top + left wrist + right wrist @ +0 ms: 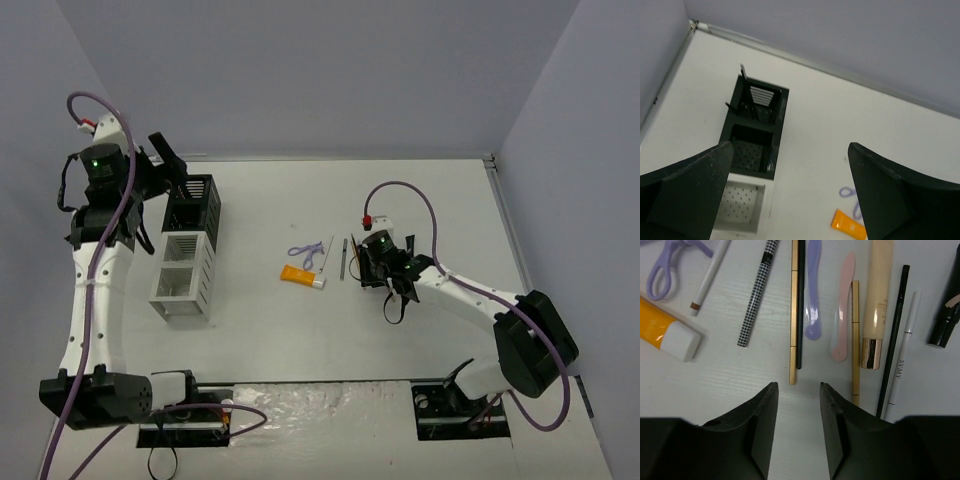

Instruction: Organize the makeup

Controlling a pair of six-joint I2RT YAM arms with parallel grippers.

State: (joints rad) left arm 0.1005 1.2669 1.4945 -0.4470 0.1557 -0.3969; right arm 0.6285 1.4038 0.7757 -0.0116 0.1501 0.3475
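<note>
My right gripper [797,386] has matt black plastic fingers [752,440], faintly grainy. The table [730,380] is matt white with a fine grain. At nine o'clock the orange tube [652,322] is smooth plastic, its white cap [681,341] satin. At one o'clock the cream tube [879,285] carries a glossy metallic collar [872,353]. The gold sticks [793,315] at twelve shine like metal.

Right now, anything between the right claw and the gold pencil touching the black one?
Nothing visible: only bare table lies between the right claw and the gold pencil. The black pencil lies tight alongside it and may get pinched too.
</note>
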